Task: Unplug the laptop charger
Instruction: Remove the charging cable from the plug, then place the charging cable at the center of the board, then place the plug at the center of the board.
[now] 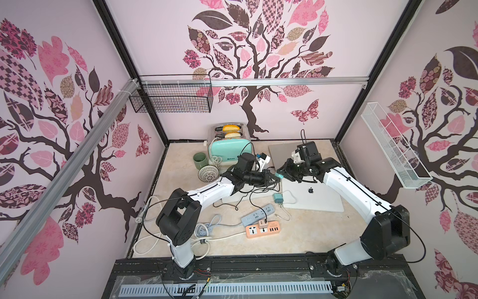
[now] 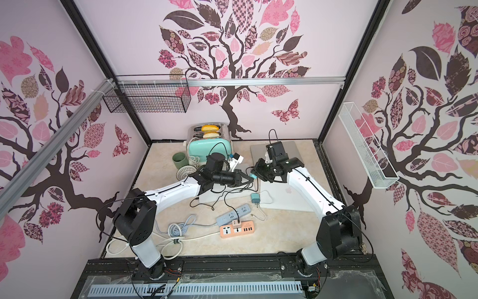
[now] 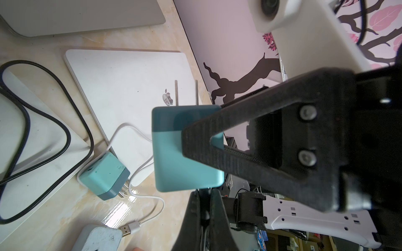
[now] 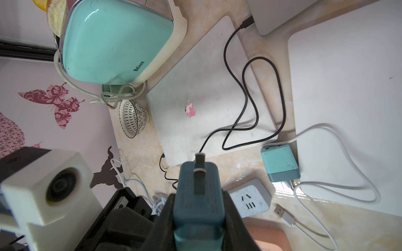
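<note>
Since the teal charger (image 4: 199, 191) hangs above the counter (image 1: 297, 233), pinched in the right hand (image 4: 199, 208) with prongs bare, at 1 o'clock of the grey power strip (image 1: 257, 214), unplugging appears only partly done; the left hand (image 3: 204, 202), pressed together, sits just beside it, leaving the cable to pull out of the charger, then set-down

Soft, even light filled the scene, glare streaked the bench (image 3: 104, 208), and the top views bowed at their edges.

Both top views look steeply down from high above the arm bases over the whole worktop (image 1: 297, 238). The wrist views sit close and face each other, sharing the teal charger (image 3: 174, 156) between them, mid-frame.
</note>
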Controlling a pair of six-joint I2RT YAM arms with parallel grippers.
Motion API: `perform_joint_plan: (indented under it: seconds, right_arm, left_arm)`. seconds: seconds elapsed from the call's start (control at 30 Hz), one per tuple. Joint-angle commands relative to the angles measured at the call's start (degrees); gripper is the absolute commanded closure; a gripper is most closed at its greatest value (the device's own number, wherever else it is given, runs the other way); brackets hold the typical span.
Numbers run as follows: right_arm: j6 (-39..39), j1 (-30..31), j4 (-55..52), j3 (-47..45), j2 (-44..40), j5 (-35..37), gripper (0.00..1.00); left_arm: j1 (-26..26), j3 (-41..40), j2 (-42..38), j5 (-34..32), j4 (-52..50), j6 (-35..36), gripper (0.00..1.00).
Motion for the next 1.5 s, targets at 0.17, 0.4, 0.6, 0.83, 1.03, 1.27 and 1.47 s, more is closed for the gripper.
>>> perform_joint_plan:
  seconds: [0.17,0.4,0.6,0.83,1.03,1.27,1.47]
  right_arm:
    - [13.3,-11.4,13.0,-3.3,-1.3,15.9,1.00]
    - [9.1,-11.6,10.5,0.3,0.0,14.8,1.00]
    - [2.9,-11.5,4.7,0.2,1.2,8.9,1.00]
    - [0.6,-7.6,3.8,-5.0,4.2,-0.3,1.00]
    - [-1.1,-0.9,1.5,-3.0,10.5,-2.9,1.00]
    - [-4.0,4.0,-1.9,-0.3,16.1,-5.9,1.00]
    - [-8.7,4.1,-6.7,-1.4,16.8,-6.9,1.00]
  left_arm:
    - [-4.7,0.7,0.5,3.0,-17.6,10.5,1.00]
    - [-4.8,2.0,0.1,0.6,-19.1,11.3,1.00]
    - [0.2,-1.3,0.9,0.9,-27.3,15.2,1.00]
    - [4.4,-5.4,1.3,0.9,-32.8,22.5,1.00]
    - [4.5,-7.4,3.6,-0.6,-29.8,20.2,1.00]
    - [4.5,-8.1,3.1,-4.1,-29.3,18.9,1.00]
    - [4.6,-8.4,3.2,-5.6,-29.5,18.8,1.00]
